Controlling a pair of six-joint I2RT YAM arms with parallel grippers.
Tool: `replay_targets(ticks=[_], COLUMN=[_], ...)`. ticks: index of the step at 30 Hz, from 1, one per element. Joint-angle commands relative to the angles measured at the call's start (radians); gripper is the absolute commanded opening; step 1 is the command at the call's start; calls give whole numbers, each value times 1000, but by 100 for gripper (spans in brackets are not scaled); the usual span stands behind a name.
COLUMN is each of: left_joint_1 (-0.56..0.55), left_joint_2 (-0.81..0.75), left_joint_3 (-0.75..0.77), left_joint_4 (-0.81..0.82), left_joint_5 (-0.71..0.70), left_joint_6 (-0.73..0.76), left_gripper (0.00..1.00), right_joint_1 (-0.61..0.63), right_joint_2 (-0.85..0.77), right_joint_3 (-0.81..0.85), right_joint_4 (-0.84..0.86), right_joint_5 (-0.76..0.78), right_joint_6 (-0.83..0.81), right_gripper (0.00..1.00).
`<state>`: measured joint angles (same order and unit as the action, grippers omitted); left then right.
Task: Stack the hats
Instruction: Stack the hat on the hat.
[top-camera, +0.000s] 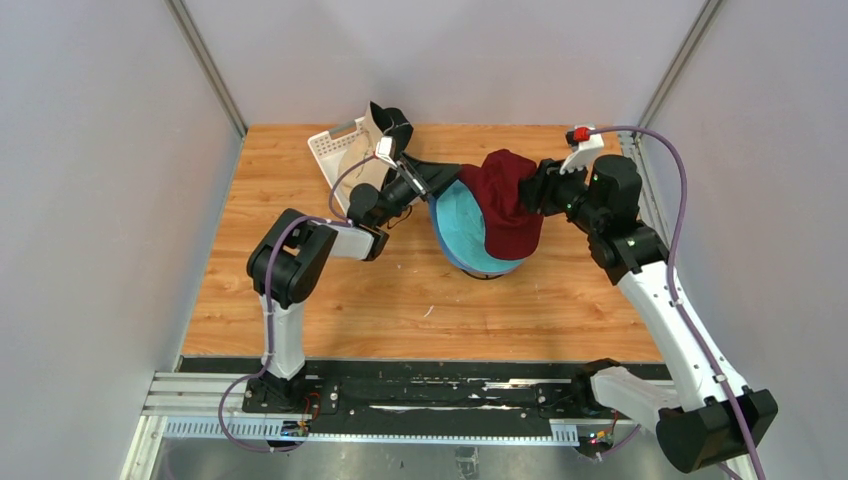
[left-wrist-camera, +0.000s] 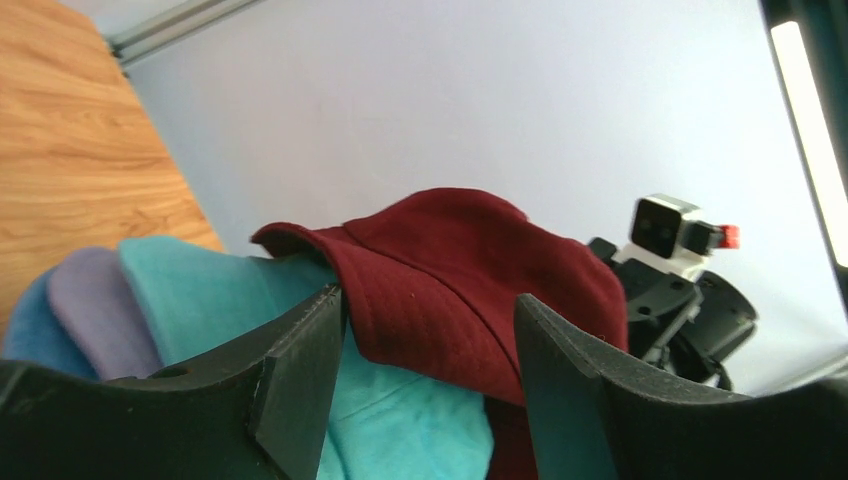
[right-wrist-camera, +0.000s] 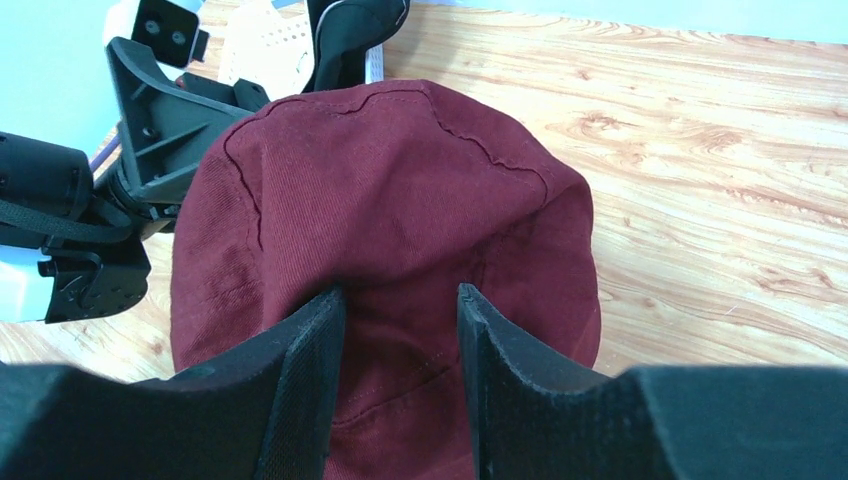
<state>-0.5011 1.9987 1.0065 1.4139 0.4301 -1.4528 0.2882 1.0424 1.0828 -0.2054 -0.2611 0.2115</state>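
Dark red hat (top-camera: 508, 200), frame centre, lay draped over teal hat (top-camera: 462, 228); right claw (right-wrist-camera: 400, 312) stood part open at its fabric; left claw (left-wrist-camera: 428, 302) gaped open.

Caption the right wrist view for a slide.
Right gripper part open at the dark red hat above the wooden table.

Soft, even light fills the top view, leaving faint shadows on the wooden surface (top-camera: 330, 300). In the left wrist view a bright strip (left-wrist-camera: 800, 120) glares at the right edge, while the fingers (left-wrist-camera: 295, 380) of the left hand (left-wrist-camera: 428, 320) look soft and out of focus.
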Motion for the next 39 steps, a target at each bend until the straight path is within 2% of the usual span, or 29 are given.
replay_targets(ticks=[1, 19, 39], left_joint_1=[6, 22, 26], left_joint_2=[-19, -103, -113], left_joint_3=[-2, -1, 103], left_joint_4=[122, 135, 135], left_joint_5=[38, 77, 103], left_joint_6=[-60, -127, -252], left_gripper=[66, 67, 67], right_joint_1=[23, 58, 75], right_joint_2=[12, 70, 138], right_joint_3=[-3, 20, 102], right_joint_4=[27, 37, 31], right_joint_5=[14, 75, 137], right_joint_6=[-17, -28, -32], right_gripper=[45, 44, 44])
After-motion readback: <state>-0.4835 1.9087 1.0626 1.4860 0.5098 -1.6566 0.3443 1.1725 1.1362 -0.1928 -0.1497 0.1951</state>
